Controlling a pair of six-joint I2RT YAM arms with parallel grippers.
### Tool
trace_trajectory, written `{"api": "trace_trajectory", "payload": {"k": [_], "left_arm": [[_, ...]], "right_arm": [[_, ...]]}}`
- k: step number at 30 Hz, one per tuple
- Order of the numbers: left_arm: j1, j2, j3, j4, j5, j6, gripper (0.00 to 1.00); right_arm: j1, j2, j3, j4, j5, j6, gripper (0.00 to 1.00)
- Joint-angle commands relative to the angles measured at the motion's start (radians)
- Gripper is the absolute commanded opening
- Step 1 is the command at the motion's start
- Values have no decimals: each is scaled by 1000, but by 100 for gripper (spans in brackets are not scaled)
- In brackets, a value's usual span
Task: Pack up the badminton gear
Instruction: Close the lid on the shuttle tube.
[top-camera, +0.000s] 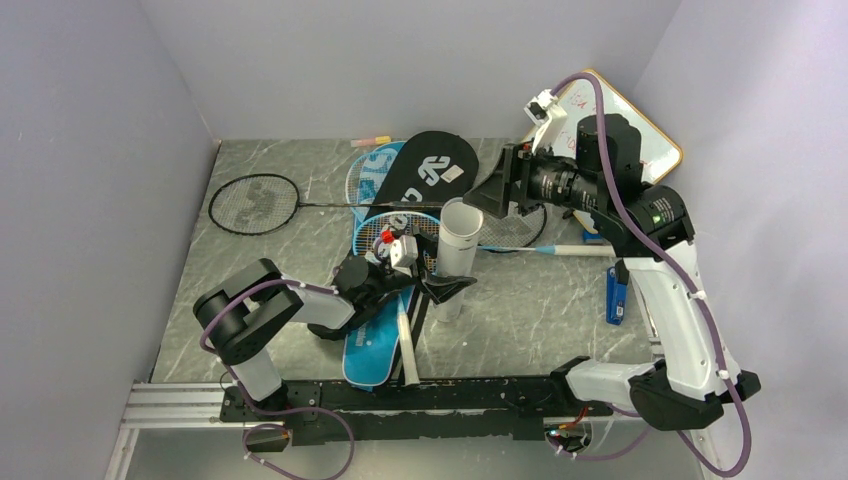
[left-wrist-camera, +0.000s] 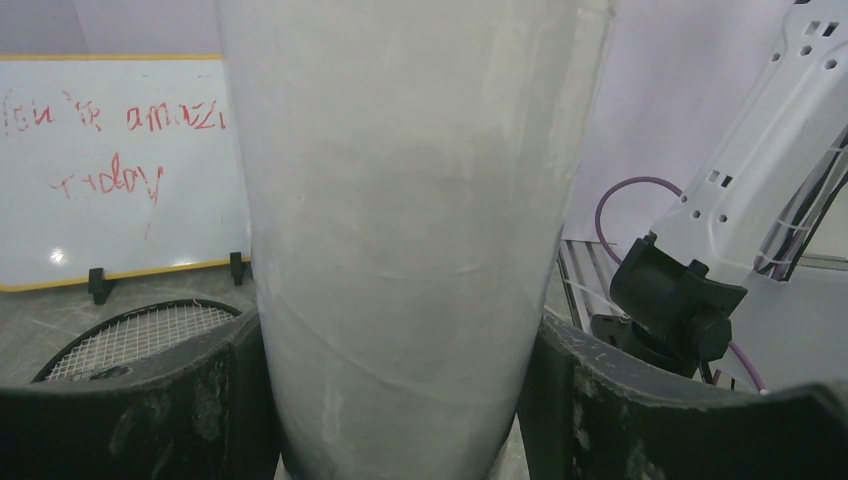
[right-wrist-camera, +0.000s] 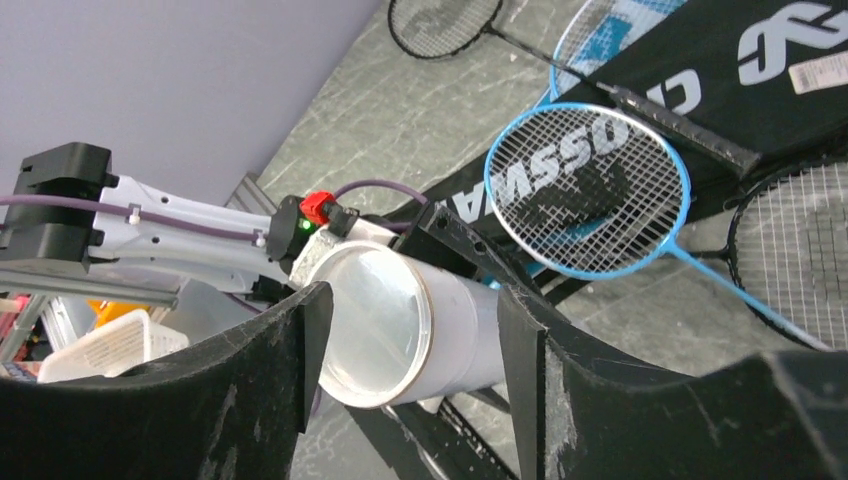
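Badminton gear (top-camera: 385, 235) sits in neither gripper, so the step in hand seems to be steadying the white tube (top-camera: 460, 240) so the right gripper can pull off its lid. Doing it well likely means holding the tube upright and centring the right gripper (right-wrist-camera: 412, 320) over its lid before the jaws close. The left gripper (top-camera: 447, 288) is clamped low on the tube, both fingers pressed against its wall. The right gripper hangs just above the lidded top, jaws spread wide, nothing between them. Whether the tube holds anything cannot be told. Around it on the table (top-camera: 560, 300) lie the light-blue racket (right-wrist-camera: 585, 190), the black racket (top-camera: 255, 205), the black bag (top-camera: 435, 165) and the blue bag (top-camera: 370, 355).
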Motion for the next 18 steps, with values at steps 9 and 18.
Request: {"api": "trace_trajectory", "payload": {"k": [9,18], "left_arm": [[-1,-37,23,166,11,20,75],[-2,-27,35,164,18,16,75]], "right_arm": [[13,3,-104,273,-50,16,85],[32,-51,-261,422,-25,92,90]]}}
